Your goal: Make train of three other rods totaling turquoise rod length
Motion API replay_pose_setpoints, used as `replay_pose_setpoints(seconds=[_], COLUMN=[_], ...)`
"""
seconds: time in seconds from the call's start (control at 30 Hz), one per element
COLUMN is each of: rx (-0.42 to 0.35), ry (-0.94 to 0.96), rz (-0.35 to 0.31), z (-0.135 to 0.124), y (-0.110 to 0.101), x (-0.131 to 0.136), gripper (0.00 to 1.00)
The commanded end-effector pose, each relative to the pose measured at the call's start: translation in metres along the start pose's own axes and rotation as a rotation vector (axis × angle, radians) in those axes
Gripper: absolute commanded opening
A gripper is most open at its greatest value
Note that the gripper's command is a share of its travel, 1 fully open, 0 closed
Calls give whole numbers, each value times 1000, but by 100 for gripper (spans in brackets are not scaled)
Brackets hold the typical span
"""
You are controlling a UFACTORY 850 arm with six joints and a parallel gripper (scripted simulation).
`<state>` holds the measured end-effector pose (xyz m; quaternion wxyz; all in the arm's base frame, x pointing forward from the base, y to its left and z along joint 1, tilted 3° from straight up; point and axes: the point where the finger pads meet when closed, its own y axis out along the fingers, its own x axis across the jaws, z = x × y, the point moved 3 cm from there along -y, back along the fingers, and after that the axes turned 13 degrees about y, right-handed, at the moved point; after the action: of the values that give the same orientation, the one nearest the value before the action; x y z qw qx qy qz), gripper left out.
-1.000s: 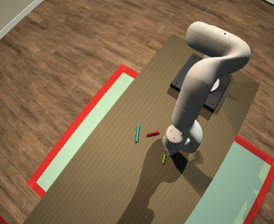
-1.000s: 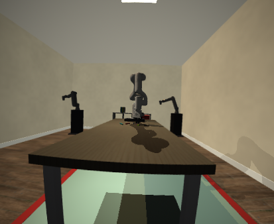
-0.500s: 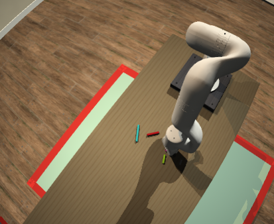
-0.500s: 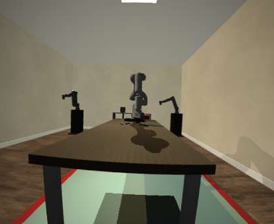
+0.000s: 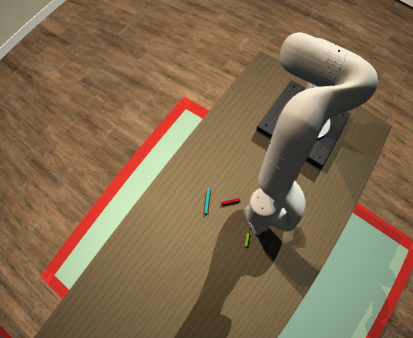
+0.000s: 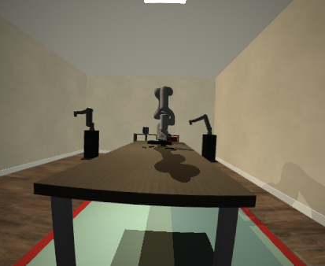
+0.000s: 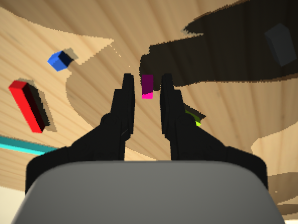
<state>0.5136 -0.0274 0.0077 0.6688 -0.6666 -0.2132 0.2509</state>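
In the wrist view my gripper (image 7: pixel 147 87) points down at the table with its fingers partly open. The short magenta rod (image 7: pixel 147 86) lies between the fingertips, with a small gap to each finger. The lime rod (image 7: pixel 194 117) lies just to the right, mostly hidden behind the right finger. The blue cube rod (image 7: pixel 60 60) and the red rod (image 7: pixel 27 105) lie to the left, and the turquoise rod (image 7: pixel 20 146) shows at the left edge. The grey rod (image 7: pixel 280 45) sits in shadow at the far right. From above, my gripper (image 5: pixel 253 231) is at the upper end of the lime rod (image 5: pixel 247 240). The red rod (image 5: pixel 230 202) and the turquoise rod (image 5: pixel 207 201) lie to the left.
The arm's dark base plate (image 5: pixel 303 125) stands at the far end of the table. The arm casts a large shadow (image 5: pixel 241 270) over the table near the rods.
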Motion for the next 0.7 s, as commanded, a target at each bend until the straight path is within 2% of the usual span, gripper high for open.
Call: replay_pose_setpoints(seconds=[0.0,0.67], rx=[-1,-1], ry=[0,0], rz=[-1,-1], z=[-1,-1], y=[-1,8], x=[1,1], gripper=[24,24])
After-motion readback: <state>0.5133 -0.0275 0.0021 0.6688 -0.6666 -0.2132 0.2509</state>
